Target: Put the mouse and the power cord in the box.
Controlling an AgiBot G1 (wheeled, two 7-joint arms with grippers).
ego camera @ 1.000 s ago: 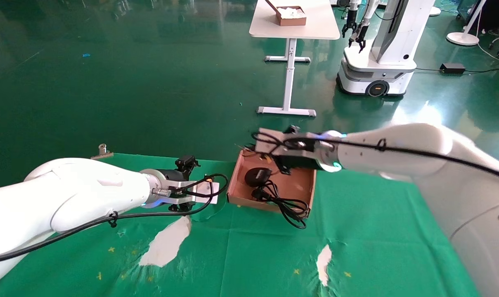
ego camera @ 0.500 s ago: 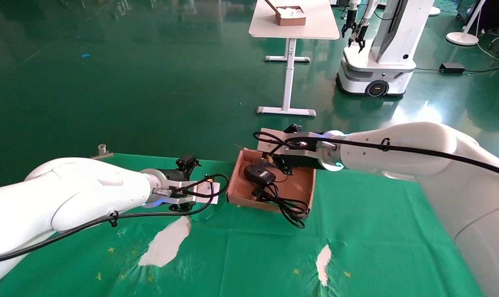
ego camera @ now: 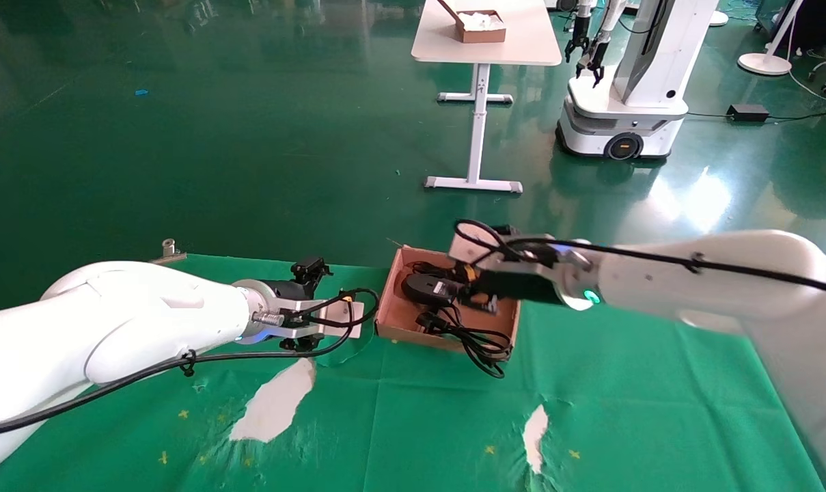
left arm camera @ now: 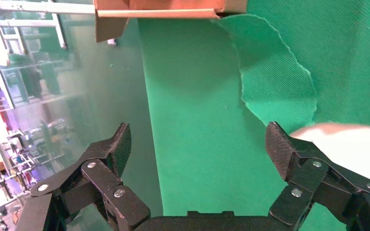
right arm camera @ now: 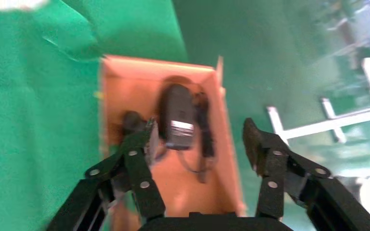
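the mouse (ego camera: 428, 289) carried a pale label patch on its upper face; no writing on it could be read in the head view or the right wrist view (right arm camera: 178, 122). no other legible text or brand marks anywhere.

right end effector (ego camera: 469, 292) hovered over the right half of the box (ego camera: 501, 307), fingers spread wide and holding nothing. in the right wrist view the two black fingers (right arm camera: 139, 159) stood well apart with the mouse visible between them, lower down on the box floor; no contact seen.

the mouse lay inside the box near its far left corner, thin cable curled just beside it. the power cord (ego camera: 477, 338) sat partly in the box: plug end near the middle of the box floor, its loops draped over the torn front edge at the box's right front corner and onto the green cloth (ego camera: 413, 424) covering the table. the box stood near the far edge of the table, about midway along it.

left end effector (ego camera: 305, 272) was parked above the cloth to the left of the box, apart from it, fingers (left arm camera: 111, 149) wide open and empty. the cloth showed torn white patches toward the near side.
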